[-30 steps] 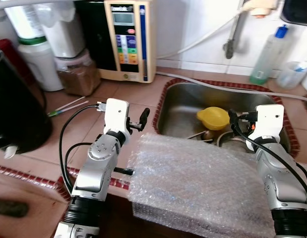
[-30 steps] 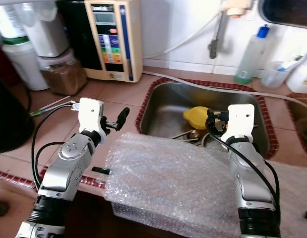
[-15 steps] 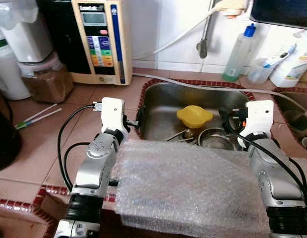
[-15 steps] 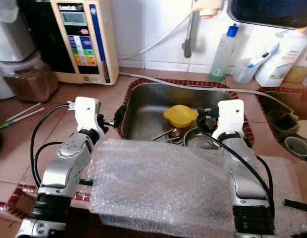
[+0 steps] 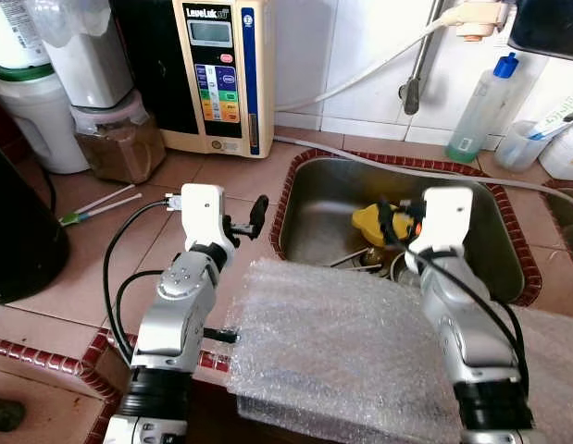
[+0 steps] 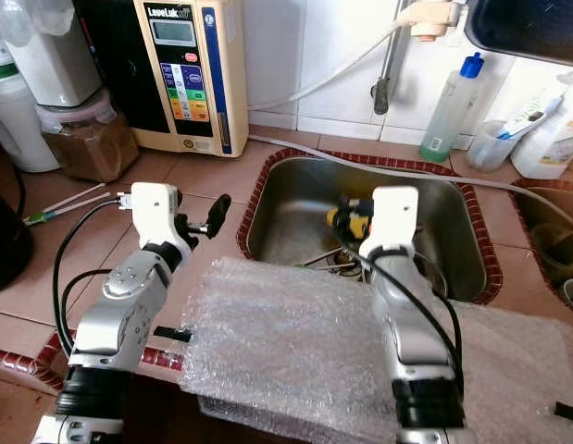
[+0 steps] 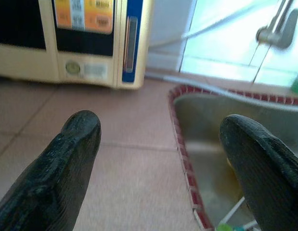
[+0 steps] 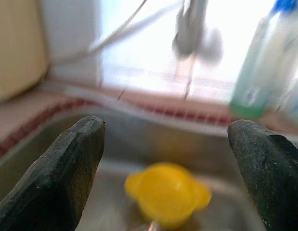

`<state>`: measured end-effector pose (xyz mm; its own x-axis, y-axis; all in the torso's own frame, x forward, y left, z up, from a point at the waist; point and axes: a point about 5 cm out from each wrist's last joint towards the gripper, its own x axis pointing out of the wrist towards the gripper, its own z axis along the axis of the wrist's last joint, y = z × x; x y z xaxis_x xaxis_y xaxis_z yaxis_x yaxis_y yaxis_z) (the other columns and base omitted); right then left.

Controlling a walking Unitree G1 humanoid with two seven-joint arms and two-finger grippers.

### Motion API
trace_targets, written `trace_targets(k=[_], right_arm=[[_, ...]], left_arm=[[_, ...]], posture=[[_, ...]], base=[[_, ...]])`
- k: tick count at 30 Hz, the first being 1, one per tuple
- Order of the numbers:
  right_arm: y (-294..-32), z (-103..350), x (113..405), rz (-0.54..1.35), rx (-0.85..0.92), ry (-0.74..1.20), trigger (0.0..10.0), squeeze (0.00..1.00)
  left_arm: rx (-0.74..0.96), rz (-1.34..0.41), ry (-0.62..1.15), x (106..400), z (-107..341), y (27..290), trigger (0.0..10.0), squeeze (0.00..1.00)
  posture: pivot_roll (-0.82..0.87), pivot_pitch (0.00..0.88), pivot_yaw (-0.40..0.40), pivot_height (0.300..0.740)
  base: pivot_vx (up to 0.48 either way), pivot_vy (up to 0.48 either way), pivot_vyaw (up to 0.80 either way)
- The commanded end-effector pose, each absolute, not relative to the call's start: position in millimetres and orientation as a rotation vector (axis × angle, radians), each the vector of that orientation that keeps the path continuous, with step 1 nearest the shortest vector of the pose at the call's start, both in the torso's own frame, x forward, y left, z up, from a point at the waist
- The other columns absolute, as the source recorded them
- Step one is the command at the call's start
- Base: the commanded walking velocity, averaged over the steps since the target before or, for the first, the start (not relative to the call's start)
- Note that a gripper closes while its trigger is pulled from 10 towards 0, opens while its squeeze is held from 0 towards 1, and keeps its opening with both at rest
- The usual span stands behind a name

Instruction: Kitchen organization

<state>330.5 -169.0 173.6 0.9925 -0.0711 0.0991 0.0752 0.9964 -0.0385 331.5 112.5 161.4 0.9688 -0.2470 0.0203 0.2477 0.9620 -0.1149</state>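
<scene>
A yellow bowl lies right side up in the steel sink, among metal dishes and utensils. My right gripper hovers over the sink just in front of the bowl, open and holding nothing, its fingers spread either side of the bowl in the right wrist view. My left gripper is open and holds nothing above the tiled counter, beside the sink's left rim; one finger hangs over the tiles. A sheet of bubble wrap covers the counter's front edge between my arms.
A cream water machine stands at the back wall with jars beside it. A black appliance sits at far left, thin sticks near it. The tap, a hose and a clear bottle are behind the sink.
The camera has swung about. My right gripper has moved left across the sink, up to the yellow bowl. My left gripper stays by the sink's left rim.
</scene>
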Motion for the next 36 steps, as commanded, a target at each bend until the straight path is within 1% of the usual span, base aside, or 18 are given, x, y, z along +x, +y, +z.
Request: trace_targets(k=[1,5,8,12,32,36], right_arm=[[-177,178,332,-0.133,-0.010,-0.114,10.0,0.00],[-181,182,331,-0.142,-0.049,-0.136,10.0,0.00],[-191,182,331,-0.147,-0.075,-0.138,10.0,0.00],[-201,186,333,-0.171,-0.070,-0.146,10.0,0.00],[-200,186,339,-0.176,-0.047,-0.144,10.0,0.00],[-202,186,341,-0.177,-0.042,-0.145,10.0,0.00]], left_arm=[[-0.129,-0.243,-0.012,334,165,113,10.0,0.00],[-0.131,-0.256,-0.017,334,168,111,10.0,0.00],[-0.135,-0.288,-0.021,332,170,107,10.0,0.00],[-0.145,-0.267,-0.020,333,169,111,10.0,0.00],[-0.120,-0.284,0.003,334,165,111,10.0,0.00],[-0.120,-0.284,0.004,335,164,110,10.0,0.00]], posture=[[-0.07,0.023,0.021,0.740],[-0.07,0.020,0.026,0.740],[-0.07,0.018,0.027,0.740],[-0.08,0.017,0.021,0.740],[-0.08,0.006,0.031,0.740],[-0.07,0.000,0.028,0.740]], base=[[0.000,0.000,0.00],[0.000,0.000,0.00],[0.000,0.000,0.00],[0.000,-0.249,0.00],[0.000,-0.250,0.00],[0.000,-0.367,0.00]])
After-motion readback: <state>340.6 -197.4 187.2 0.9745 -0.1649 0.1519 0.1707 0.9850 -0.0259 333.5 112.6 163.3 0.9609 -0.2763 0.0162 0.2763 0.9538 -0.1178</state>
